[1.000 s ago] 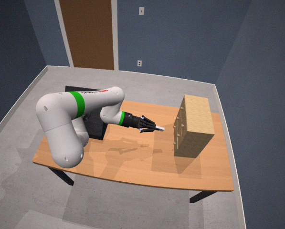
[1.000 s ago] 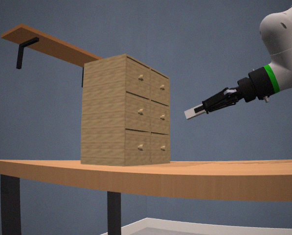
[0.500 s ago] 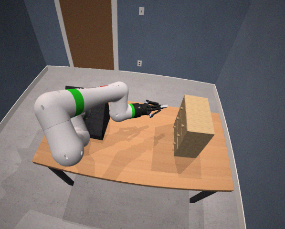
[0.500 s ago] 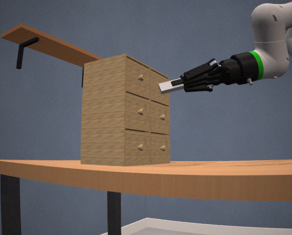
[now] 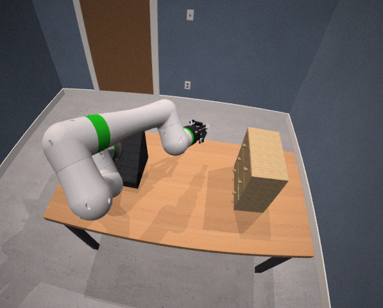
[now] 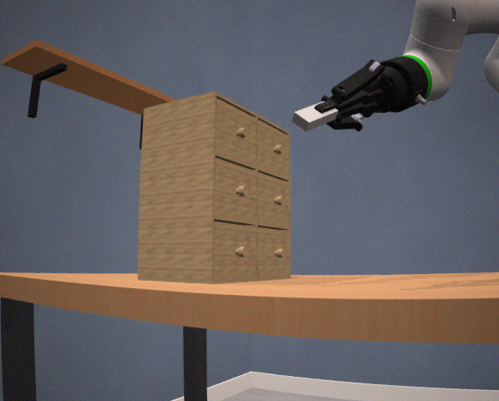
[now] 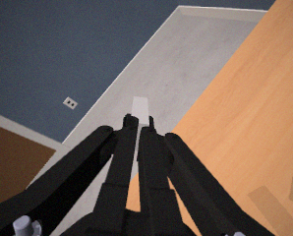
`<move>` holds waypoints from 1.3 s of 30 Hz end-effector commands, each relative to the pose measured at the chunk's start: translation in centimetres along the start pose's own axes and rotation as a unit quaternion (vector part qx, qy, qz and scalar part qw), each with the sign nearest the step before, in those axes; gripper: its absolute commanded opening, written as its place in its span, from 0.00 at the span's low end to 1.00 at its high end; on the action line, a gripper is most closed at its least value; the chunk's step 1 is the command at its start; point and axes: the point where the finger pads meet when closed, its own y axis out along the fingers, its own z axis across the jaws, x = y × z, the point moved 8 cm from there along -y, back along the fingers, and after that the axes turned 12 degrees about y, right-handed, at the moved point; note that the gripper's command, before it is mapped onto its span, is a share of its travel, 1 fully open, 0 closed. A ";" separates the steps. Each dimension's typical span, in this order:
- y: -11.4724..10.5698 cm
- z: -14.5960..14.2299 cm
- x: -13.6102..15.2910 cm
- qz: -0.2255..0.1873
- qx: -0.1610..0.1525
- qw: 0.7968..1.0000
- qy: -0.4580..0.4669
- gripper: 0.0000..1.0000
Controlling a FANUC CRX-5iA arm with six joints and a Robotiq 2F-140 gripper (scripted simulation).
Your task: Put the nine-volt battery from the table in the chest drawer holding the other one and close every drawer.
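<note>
The small wooden chest (image 5: 261,169) stands on the right part of the table, and its six drawers all look pushed in in the exterior view (image 6: 215,190). My gripper (image 5: 206,127) (image 6: 309,117) is shut with nothing between its fingers, the pale fingertip pads pressed together. It hangs high in the air, well away from the chest front and about level with the chest's top. In the wrist view the gripper (image 7: 140,110) points past the table's back edge toward the floor. I see no nine-volt battery in any view.
A black box (image 5: 133,159) stands on the table by the arm's base, partly hidden by the arm. A wooden shelf on black brackets (image 6: 80,78) shows behind the chest. A brown door (image 5: 118,43) is in the back wall.
</note>
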 end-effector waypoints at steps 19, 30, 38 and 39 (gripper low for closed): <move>-14.8 5.5 -1.6 -0.232 0.358 0.896 0.122 0.00; -21.5 6.7 -4.3 -0.201 0.482 0.837 0.164 0.00; -21.7 6.7 -4.3 -0.199 0.485 0.835 0.165 0.00; -21.7 6.7 -4.3 -0.199 0.485 0.835 0.165 0.00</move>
